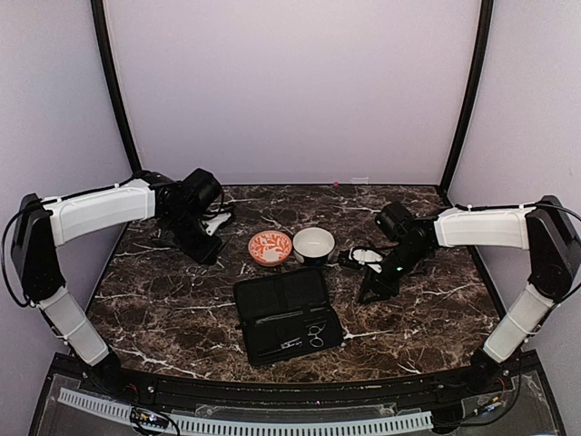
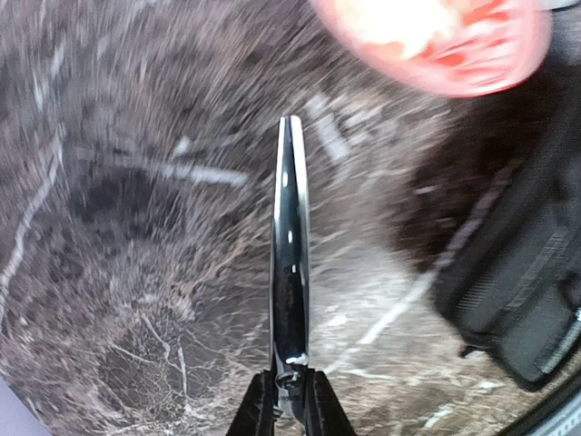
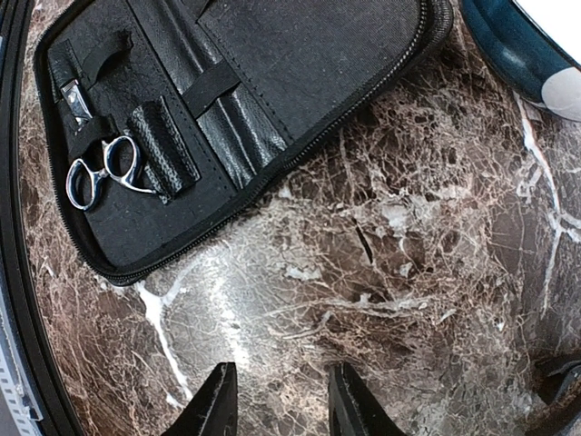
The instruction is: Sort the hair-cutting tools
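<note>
The left gripper [image 2: 289, 400] pinches a slim dark tool [image 2: 290, 245] by one end, above the left side of the table [image 1: 163, 309]. The orange bowl [image 2: 436, 36] sits past the tool's tip. The right gripper [image 3: 281, 377] hangs over the bare right side, its jaws partly apart and holding nothing. The scissors [image 3: 102, 173] lie in the open black case [image 3: 300, 64] near the front edge.

I see the case [image 1: 287, 314] open by the middle of the near edge of the table [image 1: 182, 309], scissors [image 1: 315, 334] in its near right part, a bowl [image 1: 270, 247] beside a second bowl [image 1: 313, 244] just behind it, and the left gripper [image 2: 290, 404] holding a slim tool [image 2: 290, 263] toward the far left corner.
</note>
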Controlling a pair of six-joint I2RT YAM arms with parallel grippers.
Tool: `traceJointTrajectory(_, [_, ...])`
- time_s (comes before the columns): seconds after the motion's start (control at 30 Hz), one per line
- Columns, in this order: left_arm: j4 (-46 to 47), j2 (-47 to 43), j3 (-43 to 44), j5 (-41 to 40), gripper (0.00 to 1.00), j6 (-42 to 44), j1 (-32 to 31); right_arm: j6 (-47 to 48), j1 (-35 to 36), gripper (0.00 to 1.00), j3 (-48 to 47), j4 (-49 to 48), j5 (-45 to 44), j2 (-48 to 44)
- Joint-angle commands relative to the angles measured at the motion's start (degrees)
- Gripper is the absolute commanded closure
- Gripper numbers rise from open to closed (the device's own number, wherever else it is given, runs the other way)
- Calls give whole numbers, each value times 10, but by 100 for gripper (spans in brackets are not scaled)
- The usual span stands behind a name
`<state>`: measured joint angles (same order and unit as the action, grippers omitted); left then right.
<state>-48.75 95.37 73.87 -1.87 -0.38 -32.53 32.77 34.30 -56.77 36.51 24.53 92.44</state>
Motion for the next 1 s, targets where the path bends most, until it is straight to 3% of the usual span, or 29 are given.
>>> traceJointTrajectory(0.0, [-64,-46,33,12,100,19,-50,6,7,66,-15,5,3,2])
traceJointTrajectory(0.1, [-72,-60,23,34,100,39,-102,8,8,66,-15,5,3,1])
traceJointTrajectory(0.17, [-75,-64,12,4,100,41,-142,8,8,66,-15,6,3,1])
traceJointTrajectory(0.5, [-108,-21,-5,56,100,46,-250,10,11,67,-15,8,6,0])
traceJointTrajectory(0.97, [-139,82,26,63,100,74,-296,12,11,67,-14,9,0,-1])
